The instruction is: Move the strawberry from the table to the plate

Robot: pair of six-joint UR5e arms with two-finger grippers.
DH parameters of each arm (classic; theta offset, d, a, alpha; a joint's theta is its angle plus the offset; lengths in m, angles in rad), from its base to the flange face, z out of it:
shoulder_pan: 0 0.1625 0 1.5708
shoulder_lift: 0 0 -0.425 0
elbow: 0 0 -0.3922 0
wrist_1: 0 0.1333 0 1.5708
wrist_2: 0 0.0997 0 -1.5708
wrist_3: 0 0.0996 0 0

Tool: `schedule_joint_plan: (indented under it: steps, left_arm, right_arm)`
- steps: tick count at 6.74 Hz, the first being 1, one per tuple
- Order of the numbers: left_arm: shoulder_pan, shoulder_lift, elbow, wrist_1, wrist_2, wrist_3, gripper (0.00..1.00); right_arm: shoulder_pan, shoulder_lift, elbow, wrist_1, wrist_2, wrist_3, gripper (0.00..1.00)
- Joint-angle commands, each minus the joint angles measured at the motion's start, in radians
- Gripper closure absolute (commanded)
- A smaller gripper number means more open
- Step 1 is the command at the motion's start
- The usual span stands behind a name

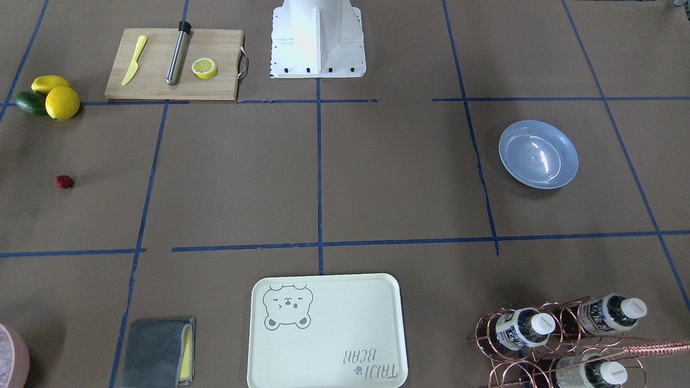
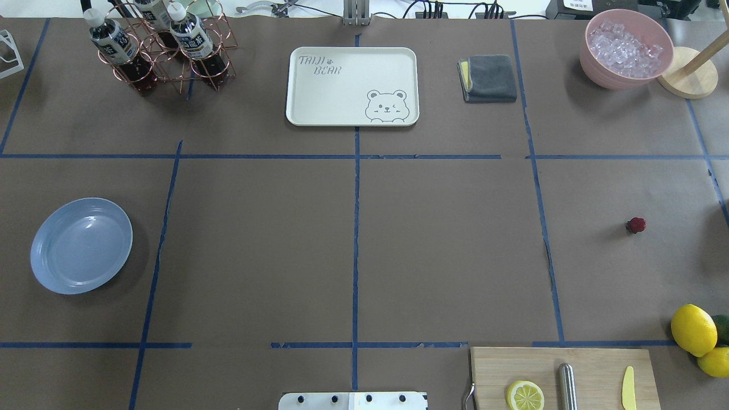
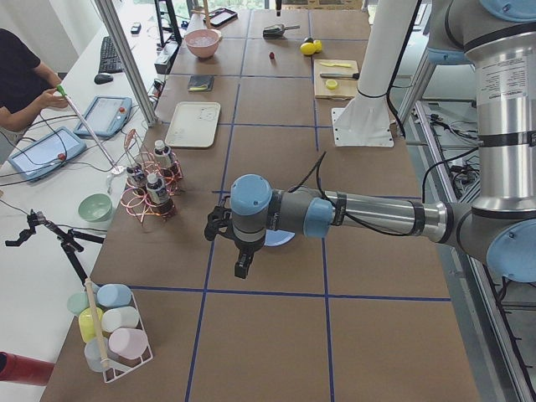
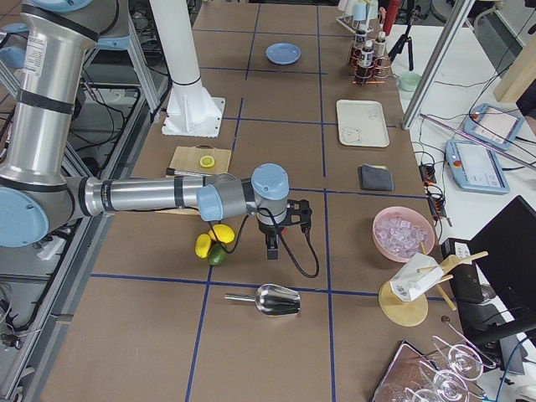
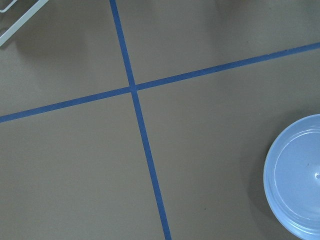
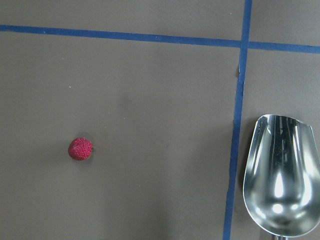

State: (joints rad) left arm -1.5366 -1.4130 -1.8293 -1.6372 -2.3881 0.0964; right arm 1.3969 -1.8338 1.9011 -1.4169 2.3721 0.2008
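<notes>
Strawberry (image 6: 80, 149): loose near right edge of surface (image 6: 150, 100); round, may roll from an off-centre pinch. My right gripper (image 4: 270, 248): open.

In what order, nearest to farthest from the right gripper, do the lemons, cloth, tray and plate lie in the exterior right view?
Measured from the right gripper:
1. Lemons, just beside it, toward the robot's side.
2. Cloth, toward the operators' edge.
3. Tray, around mid-table.
4. Plate, at the far end.
</notes>
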Motion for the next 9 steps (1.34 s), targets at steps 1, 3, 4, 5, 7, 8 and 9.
schedule_joint_plan:
  steps: [1,3,4,5,7,8,9]
  left_arm:
    - [0.003,0.003,-0.016,-0.004,-0.005,0.003,0.0]
    - [0.001,0.017,-0.016,-0.007,-0.013,-0.003,0.0]
    - [0.004,0.014,-0.005,-0.035,-0.046,0.003,0.0]
    - [0.009,0.016,-0.004,-0.082,-0.069,-0.007,0.0]
    - [0.086,0.016,0.033,-0.122,-0.077,-0.009,0.0]
    - [0.154,0.011,0.104,-0.248,-0.074,-0.097,0.0]
    - [0.239,0.005,0.195,-0.427,-0.068,-0.219,0.0]
  right_arm:
    - [-0.001,-0.001,0.0,0.0,0.009,0.0,0.0]
    - [-0.001,-0.002,-0.008,0.0,0.032,0.0,0.0]
    - [-0.001,-0.001,-0.008,0.004,0.03,0.0,0.0]
    - [-0.001,-0.001,-0.01,0.001,0.03,0.0,0.0]
    - [-0.004,-0.001,-0.019,-0.001,0.03,-0.003,0.0]
    - [-0.007,-0.001,-0.02,0.006,0.033,-0.001,0.0]
    - [-0.007,0.001,-0.022,0.012,0.045,-0.001,0.0]
